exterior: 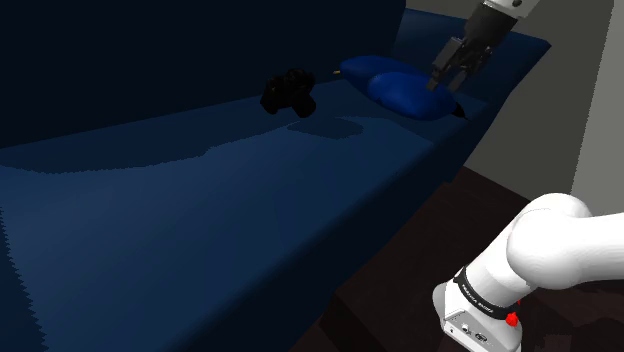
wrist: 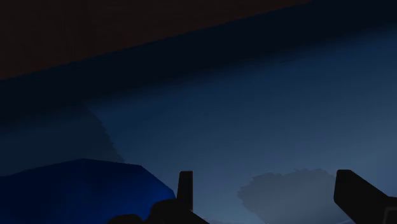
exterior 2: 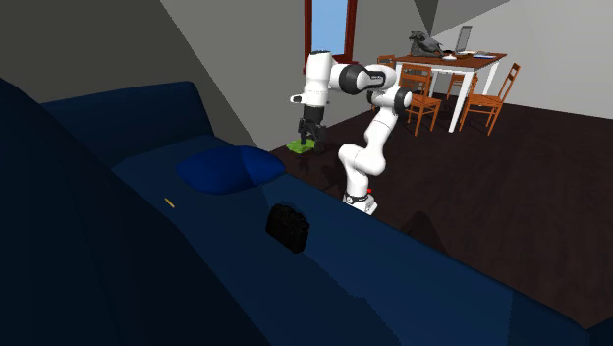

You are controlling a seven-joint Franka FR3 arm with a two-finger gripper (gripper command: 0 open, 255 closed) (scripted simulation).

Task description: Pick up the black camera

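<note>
Shoulder view: gripper [exterior: 447, 80] spread, empty, near cushion [exterior: 400, 88] | step: approach | next: cross to shoulder view's left, over camera [exterior: 289, 93], descend.

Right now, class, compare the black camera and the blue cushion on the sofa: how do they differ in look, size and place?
The camera is black and boxy; the cushion is blue and rounded. The cushion is clearly larger than the camera. The open tool hangs close by the cushion, while the camera lies apart from it along the seat. Both rest on the dark blue sofa, unheld.
</note>
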